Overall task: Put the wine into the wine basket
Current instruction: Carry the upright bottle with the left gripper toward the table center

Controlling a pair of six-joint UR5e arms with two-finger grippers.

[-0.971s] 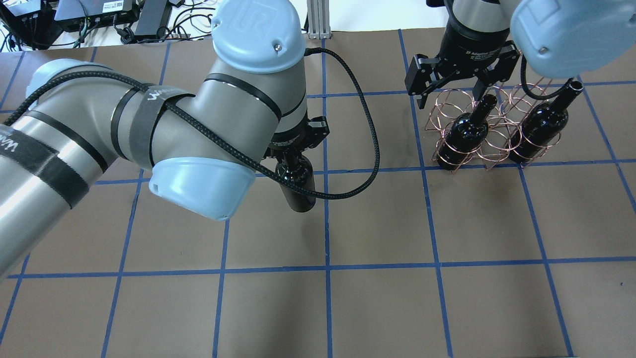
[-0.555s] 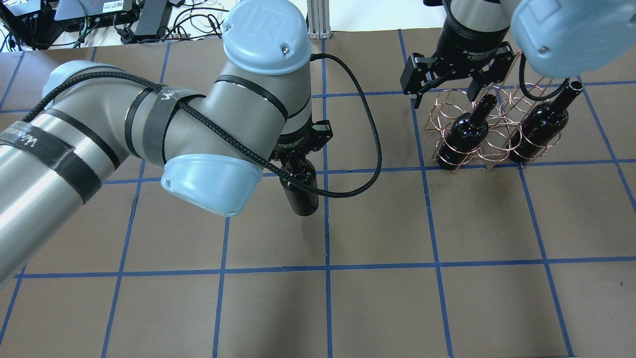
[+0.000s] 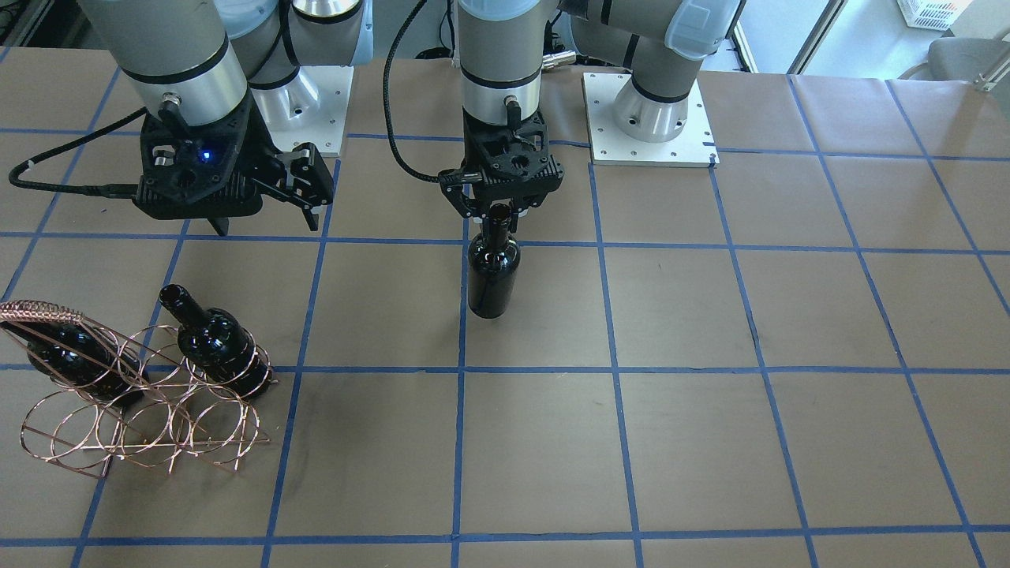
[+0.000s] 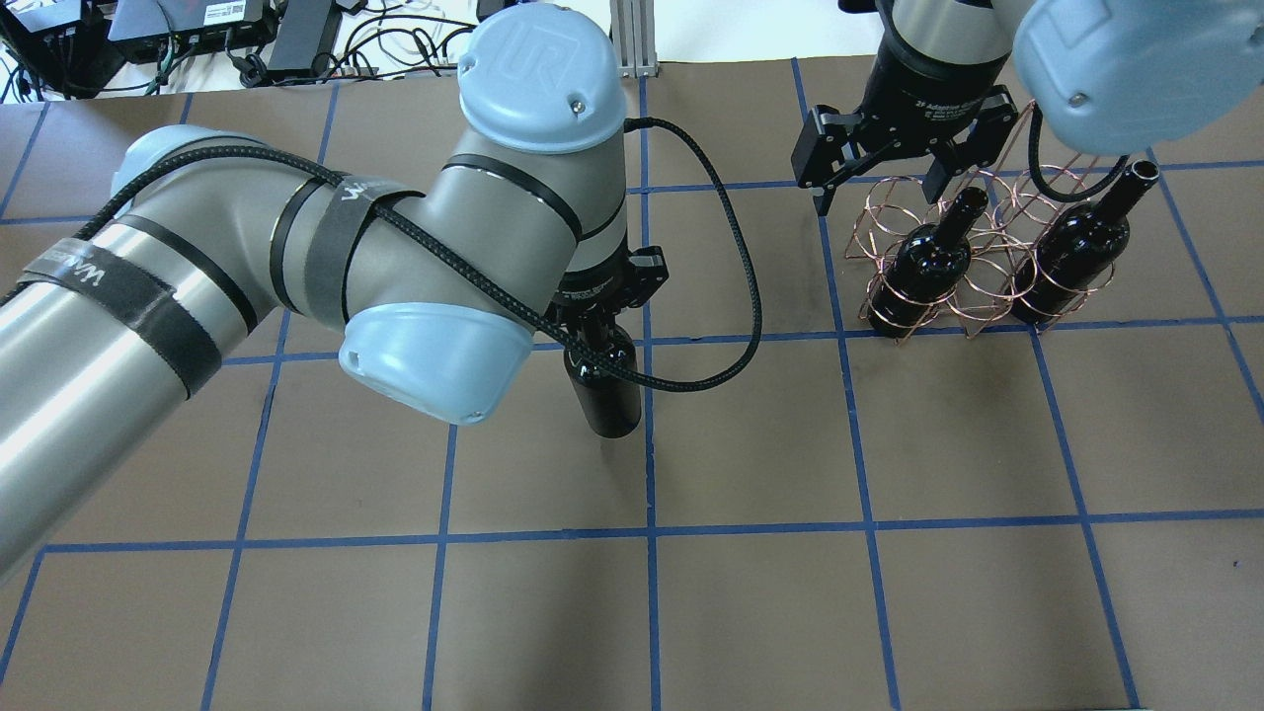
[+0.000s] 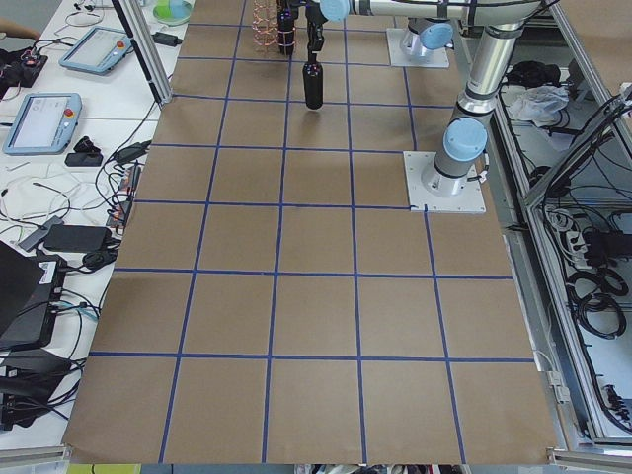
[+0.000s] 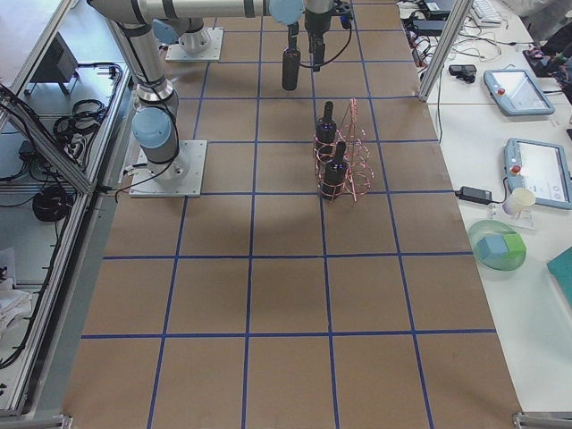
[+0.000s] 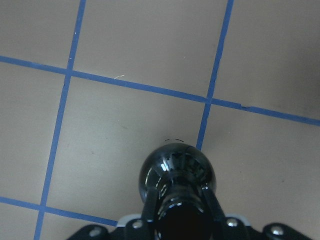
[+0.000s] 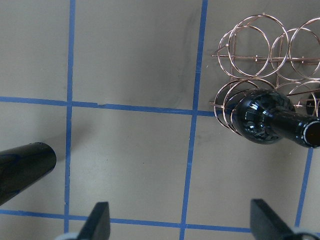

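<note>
My left gripper (image 3: 500, 211) is shut on the neck of an upright near-black wine bottle (image 3: 492, 276) over the table's middle. The overhead view shows that bottle (image 4: 606, 395) below the gripper (image 4: 595, 318). In the left wrist view the fingers (image 7: 212, 200) clamp the bottle (image 7: 176, 167). The copper wire wine basket (image 4: 986, 282) stands at the right with two bottles in it (image 4: 923, 262) (image 4: 1074, 245); its middle column of rings holds none. My right gripper (image 4: 882, 193) is open and empty above the basket's far left side. It also shows in the front view (image 3: 268, 225).
Brown paper with a blue tape grid covers the table (image 4: 750, 612). Cables and boxes lie beyond the far edge (image 4: 197, 30). The right wrist view shows the basket (image 8: 255, 57), one racked bottle (image 8: 260, 117) and the held bottle's base (image 8: 25, 167).
My left arm has lowered the bottle a little. My right gripper has barely moved, still open.
</note>
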